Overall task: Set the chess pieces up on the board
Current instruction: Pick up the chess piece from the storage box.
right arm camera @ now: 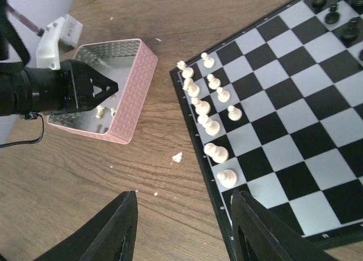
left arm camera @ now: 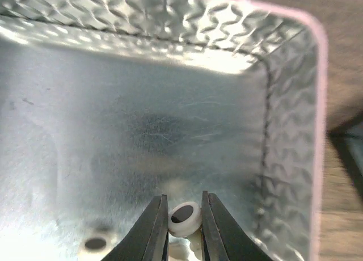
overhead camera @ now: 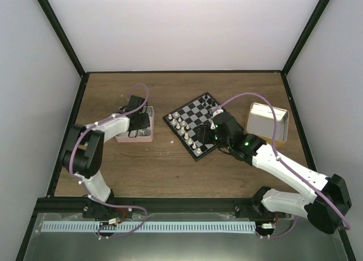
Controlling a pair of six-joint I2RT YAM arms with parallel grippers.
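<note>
The board (overhead camera: 194,109) lies tilted at the table's middle. Several cream-white pieces (right arm camera: 211,126) stand in two rows along its left edge, and black pieces (right arm camera: 332,14) stand at its far corner. My left gripper (left arm camera: 184,200) is down inside the pink tray (overhead camera: 148,139), shut on a cream-white piece (left arm camera: 185,217) whose round base faces the camera. Another white piece (left arm camera: 95,243) lies on the tray's silvery floor. My right gripper (right arm camera: 184,204) is partly open and empty, low over the board's near-left rim (right arm camera: 218,215) and the bare wood beside it.
A tan box (overhead camera: 266,122) with a silvery inside stands right of the board. The pink tray's wall (right arm camera: 136,85) stands left of the board, with my left arm (right arm camera: 51,91) reaching into it. A small white crumb (right arm camera: 177,156) lies on the wood between them.
</note>
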